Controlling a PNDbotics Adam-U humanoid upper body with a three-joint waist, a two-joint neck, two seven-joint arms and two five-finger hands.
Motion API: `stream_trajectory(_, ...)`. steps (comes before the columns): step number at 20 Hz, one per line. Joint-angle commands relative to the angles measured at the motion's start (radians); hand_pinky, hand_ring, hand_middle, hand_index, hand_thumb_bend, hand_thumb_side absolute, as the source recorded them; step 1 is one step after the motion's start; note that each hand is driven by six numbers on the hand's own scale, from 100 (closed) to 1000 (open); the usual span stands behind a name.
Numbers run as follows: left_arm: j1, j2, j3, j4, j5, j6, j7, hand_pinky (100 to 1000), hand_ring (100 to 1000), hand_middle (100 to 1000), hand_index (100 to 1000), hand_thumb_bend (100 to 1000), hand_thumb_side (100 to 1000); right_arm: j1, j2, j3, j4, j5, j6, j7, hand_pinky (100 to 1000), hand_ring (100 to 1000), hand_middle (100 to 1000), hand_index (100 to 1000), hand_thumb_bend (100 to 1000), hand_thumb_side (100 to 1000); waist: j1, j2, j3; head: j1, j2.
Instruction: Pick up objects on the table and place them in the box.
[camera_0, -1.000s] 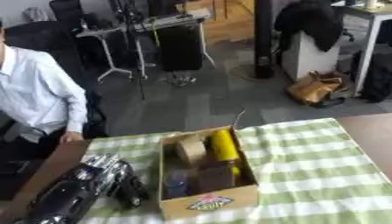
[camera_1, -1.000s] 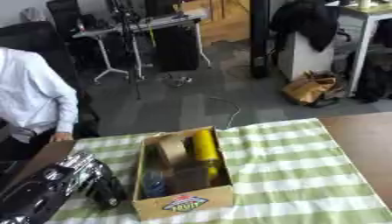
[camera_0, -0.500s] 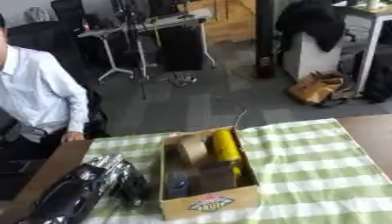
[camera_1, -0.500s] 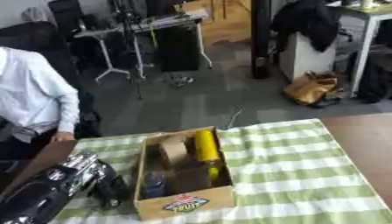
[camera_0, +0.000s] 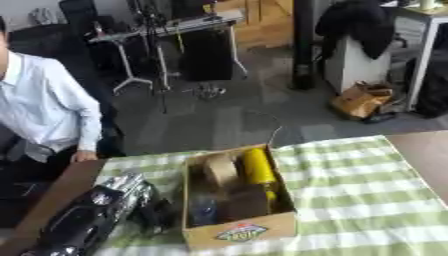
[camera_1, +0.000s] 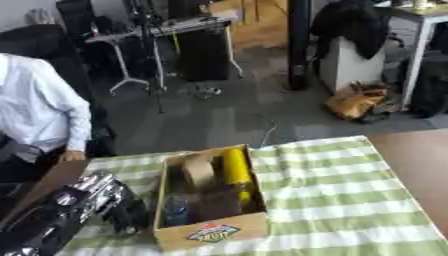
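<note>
An open cardboard box (camera_0: 241, 232) stands on the green and white checked cloth (camera_0: 367, 200), a printed label on its front wall. Inside lie a yellow cylinder (camera_0: 258, 170) along the right wall, a tan packet (camera_0: 220, 170) at the back, a dark brown thing (camera_0: 245, 202) and a bluish bottle-like thing (camera_0: 201, 210). My left arm (camera_0: 87, 220), black with silver joints, comes in from the lower left corner. Its hand (camera_0: 156, 215) hangs just beside the box's left wall, too dark to read. My right hand shows in neither view.
Bare brown tabletop (camera_1: 411, 160) borders the cloth on the right, and a brown strip (camera_0: 52, 195) borders it on the left. Beyond the table's far edge lies grey floor with stands, a brown bag (camera_0: 359, 100) and office furniture.
Hardly anything differs. My left hand has stayed beside the box's left wall, and the box and its contents have not moved.
</note>
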Motion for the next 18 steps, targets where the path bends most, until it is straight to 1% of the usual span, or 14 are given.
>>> stream_trajectory(1, -0.026, 0.037, 0.006, -0.021, -0.005, -0.001, 0.000, 334, 439, 391, 540, 291, 668, -0.007, -0.018, -0.003, -0.016, -0.004, -0.071, -0.077, 909, 1000, 912, 883, 100, 1000, -0.006, -0.013, 0.001, -0.002, 0.000)
stream_trajectory(4, -0.028, 0.039, 0.007, -0.025, -0.006, -0.003, 0.000, 331, 422, 368, 531, 278, 671, -0.007, -0.017, -0.002, -0.016, -0.003, -0.070, -0.077, 909, 1000, 911, 883, 100, 1000, -0.006, -0.013, 0.002, -0.003, 0.000)
stream_trajectory(9, -0.034, 0.045, 0.011, -0.047, -0.004, -0.007, 0.000, 326, 416, 365, 531, 278, 667, -0.007, -0.014, 0.000, -0.016, -0.002, -0.066, -0.075, 910, 1000, 911, 884, 100, 1000, -0.008, -0.013, 0.005, -0.004, -0.001)
stream_trajectory(18, -0.044, 0.060, 0.026, -0.056, -0.010, 0.034, 0.000, 324, 416, 369, 533, 276, 664, -0.005, -0.014, 0.001, -0.016, -0.003, -0.068, -0.074, 910, 1000, 911, 885, 100, 1000, -0.011, -0.015, 0.007, -0.009, 0.001)
